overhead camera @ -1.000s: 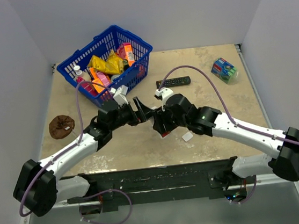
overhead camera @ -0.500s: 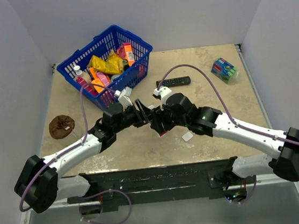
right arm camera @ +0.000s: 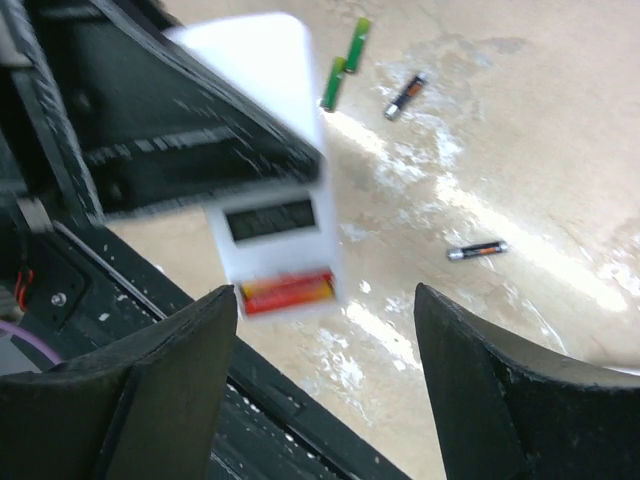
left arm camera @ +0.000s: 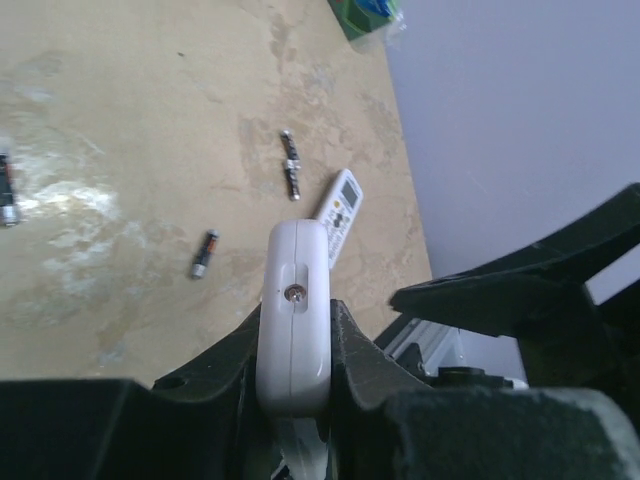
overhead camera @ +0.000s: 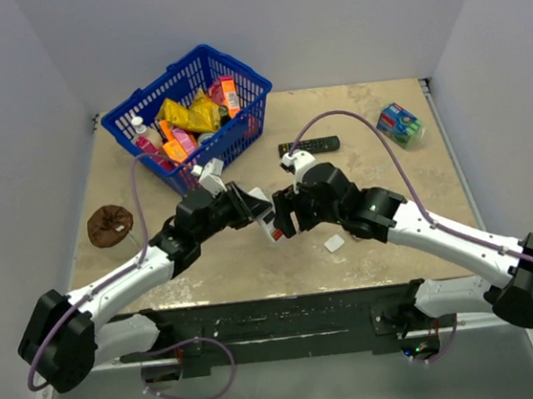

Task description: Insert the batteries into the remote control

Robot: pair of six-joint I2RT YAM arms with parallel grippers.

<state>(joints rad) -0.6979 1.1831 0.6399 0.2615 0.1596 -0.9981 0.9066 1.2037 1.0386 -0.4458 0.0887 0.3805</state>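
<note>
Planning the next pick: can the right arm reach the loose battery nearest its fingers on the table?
Probably yes. The right gripper is open, and the battery lies on bare table with nothing over it; the remote control, clamped in the left gripper, is off to one side.

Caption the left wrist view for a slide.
Left end effector grips the remote end-on; loose batteries lie on the table beyond.

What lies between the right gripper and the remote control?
The left gripper's fingers, in part; in the right wrist view the open right gripper faces the remote control with those fingers partly in front of it.
</note>
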